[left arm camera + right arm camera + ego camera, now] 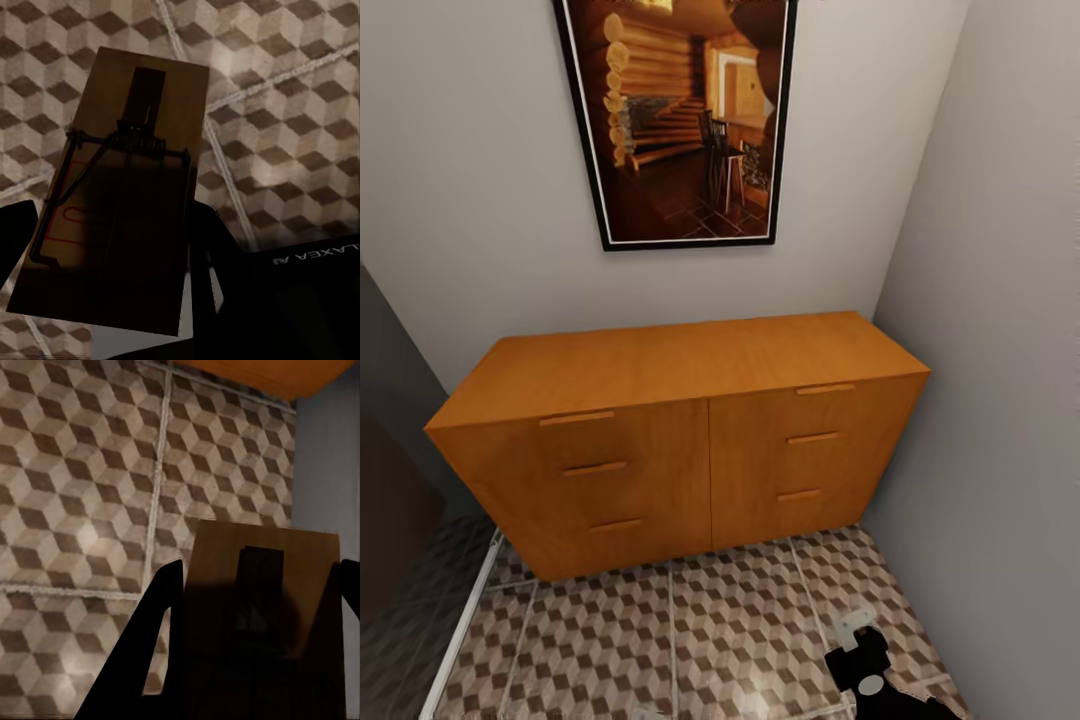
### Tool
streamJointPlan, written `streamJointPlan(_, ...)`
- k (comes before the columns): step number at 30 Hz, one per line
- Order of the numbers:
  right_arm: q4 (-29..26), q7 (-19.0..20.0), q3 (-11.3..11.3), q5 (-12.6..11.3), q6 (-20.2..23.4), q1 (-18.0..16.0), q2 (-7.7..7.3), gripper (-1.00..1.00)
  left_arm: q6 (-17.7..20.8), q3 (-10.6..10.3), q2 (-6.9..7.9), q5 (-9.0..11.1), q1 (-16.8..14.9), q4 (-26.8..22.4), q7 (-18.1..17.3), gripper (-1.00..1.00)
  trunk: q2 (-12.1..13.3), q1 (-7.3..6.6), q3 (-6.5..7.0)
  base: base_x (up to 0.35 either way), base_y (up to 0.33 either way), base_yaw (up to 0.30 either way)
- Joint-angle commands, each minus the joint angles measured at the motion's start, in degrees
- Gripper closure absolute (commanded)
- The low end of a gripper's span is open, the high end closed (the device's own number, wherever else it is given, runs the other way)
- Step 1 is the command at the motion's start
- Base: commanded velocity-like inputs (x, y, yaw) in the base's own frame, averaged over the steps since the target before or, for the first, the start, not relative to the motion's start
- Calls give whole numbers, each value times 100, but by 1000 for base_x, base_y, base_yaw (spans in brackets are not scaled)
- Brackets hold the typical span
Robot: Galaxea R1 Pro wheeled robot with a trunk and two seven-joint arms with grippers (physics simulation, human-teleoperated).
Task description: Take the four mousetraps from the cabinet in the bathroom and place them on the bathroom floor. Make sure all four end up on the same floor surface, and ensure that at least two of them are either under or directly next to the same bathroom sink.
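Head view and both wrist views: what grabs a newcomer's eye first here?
The wide orange-brown wooden cabinet against the wall, drawers shut, under a dark-framed picture of a log-cabin interior. Then a tan wooden mousetrap in the left tool and another tan mousetrap in the right tool, both above the cube-patterned tile floor.

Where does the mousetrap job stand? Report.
Done: two traps are out of the closed cabinet. In hand: one mousetrap between the left fingers, another between the right fingers, both above the tiled floor. Left: setting them down by the sink, fetching the rest.
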Motion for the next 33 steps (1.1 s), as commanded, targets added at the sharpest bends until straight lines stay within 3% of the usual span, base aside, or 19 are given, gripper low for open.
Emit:
streamJointPlan(1,-2,-40,49,-54,-26,-4,-6,100,-36,-40,1,46,7,36,-39,100,-4,-3,-5,-281,0,0)
streamJointPlan(13,26,-38,49,-48,-130,196,34,100,-32,-40,13,72,50,135,-152,100,-4,-3,-5,-329,0,0)
streamJointPlan(17,60,-41,49,-54,-147,209,37,100,-28,-40,122,81,72,132,-150,100,-4,-3,-5,-333,0,41)
streamJointPlan(21,244,-33,49,-56,-201,228,38,100,-34,-40,162,90,197,175,-150,100,-4,-3,-5,-285,0,218)
streamJointPlan(25,409,31,49,-49,-543,363,38,100,-36,-33,160,117,343,304,-157,100,-4,-3,-5,-65,0,281)
streamJointPlan(33,497,43,43,-42,-644,393,35,100,-36,-31,168,122,367,329,-150,100,-4,-3,-5,-3,0,293)
